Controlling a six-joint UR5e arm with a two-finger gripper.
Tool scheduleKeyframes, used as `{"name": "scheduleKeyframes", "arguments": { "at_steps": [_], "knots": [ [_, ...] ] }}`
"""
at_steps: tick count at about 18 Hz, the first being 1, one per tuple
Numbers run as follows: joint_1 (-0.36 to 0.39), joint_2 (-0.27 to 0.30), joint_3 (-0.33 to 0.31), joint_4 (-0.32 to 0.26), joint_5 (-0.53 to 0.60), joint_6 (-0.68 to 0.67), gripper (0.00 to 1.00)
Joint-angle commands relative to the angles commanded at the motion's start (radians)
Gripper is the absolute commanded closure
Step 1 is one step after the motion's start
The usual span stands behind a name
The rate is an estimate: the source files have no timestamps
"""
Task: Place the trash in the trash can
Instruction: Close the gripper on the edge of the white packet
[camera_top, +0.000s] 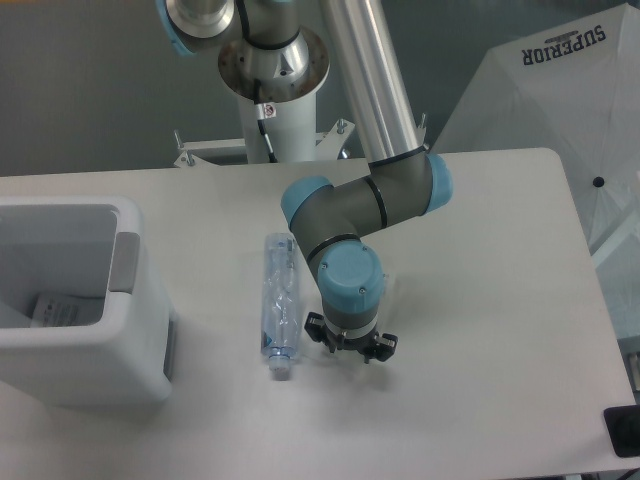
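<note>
A crushed clear bluish bottle (281, 303) lies lengthwise on the table, its white cap toward the front edge. My gripper (349, 346) points straight down just right of the bottle's cap end, low over the table. Its black fingers show below the blue wrist and are closing. The flat clear bag is hidden under the wrist and gripper. At the left edge stands the white trash can (128, 305) with its grey side panel. A white printed item (60, 308) lies inside it.
A white umbrella canopy (560, 90) with printed lettering stands beyond the table's right rear corner. The arm's base column (275, 120) rises at the back centre. A dark object (624, 430) sits at the front right corner.
</note>
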Motion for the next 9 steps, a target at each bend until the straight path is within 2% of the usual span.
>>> {"name": "scheduleKeyframes", "arguments": {
  "at_steps": [4, 9],
  "knots": [
    [0.003, 0.012, 0.02, 0.0, -0.024, -0.005, 1.0],
    [0.047, 0.092, 0.051, -0.002, -0.147, -0.017, 1.0]
  ]
}}
